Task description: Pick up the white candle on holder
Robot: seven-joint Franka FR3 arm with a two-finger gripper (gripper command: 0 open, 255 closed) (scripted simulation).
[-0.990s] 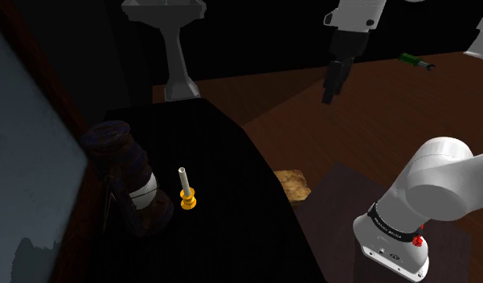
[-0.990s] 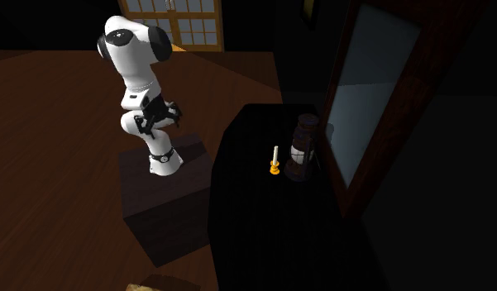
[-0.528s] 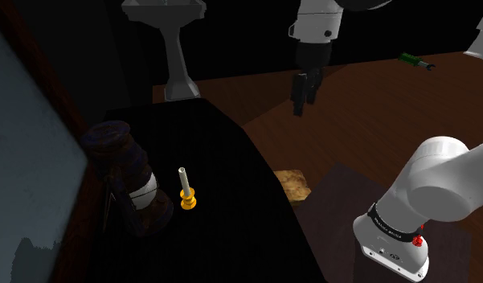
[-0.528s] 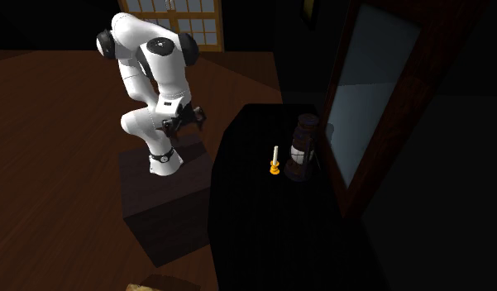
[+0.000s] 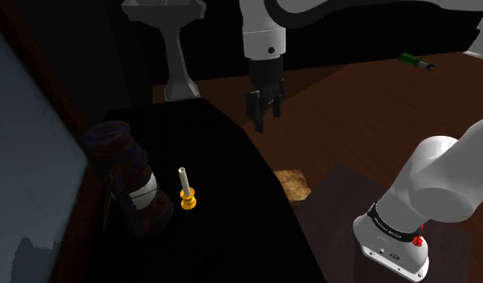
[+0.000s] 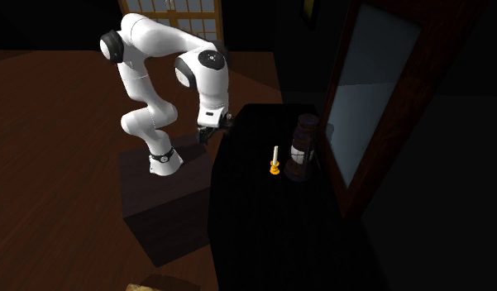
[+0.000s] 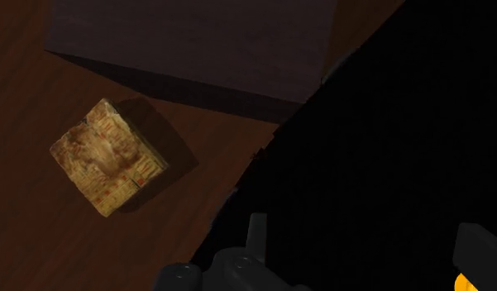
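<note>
A short white candle (image 5: 182,180) stands upright in a small orange holder (image 5: 187,200) on the black table top (image 5: 199,137); in the second exterior view the candle (image 6: 276,155) sits just beside a lantern. My gripper (image 5: 262,120) hangs fingers down over the table's floor-side edge, well away from the candle and toward the shoulder view's upper right. In the wrist view the gripper (image 7: 370,248) is open with nothing between its fingers, and a sliver of the orange holder (image 7: 464,283) peeks out beside one finger (image 7: 484,252).
A dark lantern (image 5: 127,170) stands close to the candle on the mirror side. A framed mirror (image 6: 362,91) rises behind it. A white pedestal (image 5: 177,48) stands at the table's far end. A tan box (image 5: 293,183) lies on the wooden floor beside the stand (image 7: 197,41).
The arm has swung toward the shoulder view's left and lowered, bringing the gripper from over the floor to the table's edge. The candle and the lantern have not moved.
</note>
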